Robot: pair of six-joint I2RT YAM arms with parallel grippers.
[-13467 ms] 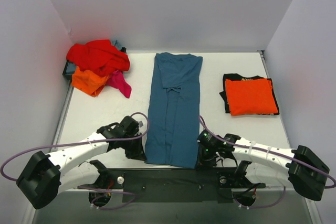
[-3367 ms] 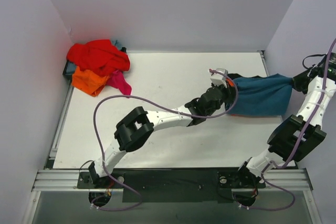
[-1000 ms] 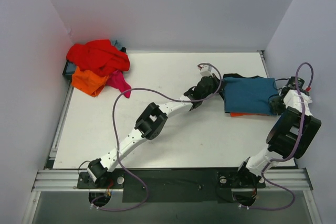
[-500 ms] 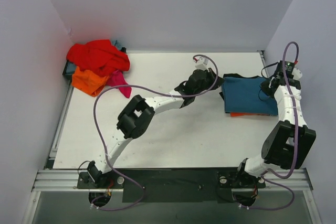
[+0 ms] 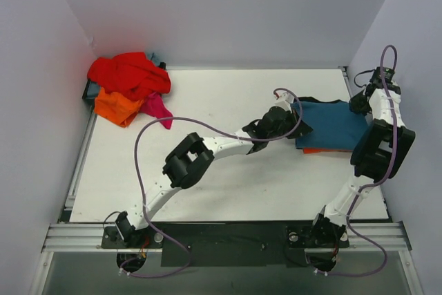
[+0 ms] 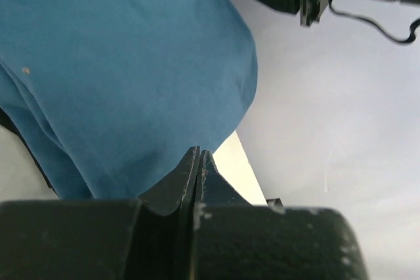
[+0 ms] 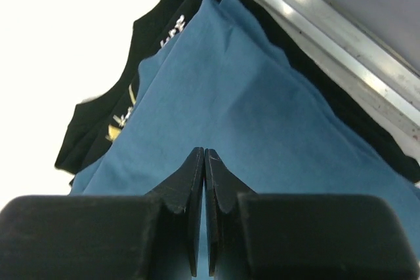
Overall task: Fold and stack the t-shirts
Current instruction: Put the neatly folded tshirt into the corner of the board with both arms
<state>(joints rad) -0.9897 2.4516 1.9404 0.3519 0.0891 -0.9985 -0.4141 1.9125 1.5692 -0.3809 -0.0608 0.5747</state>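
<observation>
Pinching nothing, left gripper (image 6: 198,154) and right gripper (image 7: 201,153) sit fully closed at the teal t-shirt (image 5: 333,122).

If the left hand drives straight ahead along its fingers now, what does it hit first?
Most likely the folded teal blue fabric t-shirt. The left hand, fingers shut, points straight at its near edge with nothing between; how big the gap is, the pictures do not show.

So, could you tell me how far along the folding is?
Done: the folded teal blue fabric t-shirt lies atop the stack, over an orange shirt and a black shirt. In hand: nothing; the left tool and right tool are shut and empty. Remaining: the crumpled pile of red, orange and magenta shirts.
</observation>
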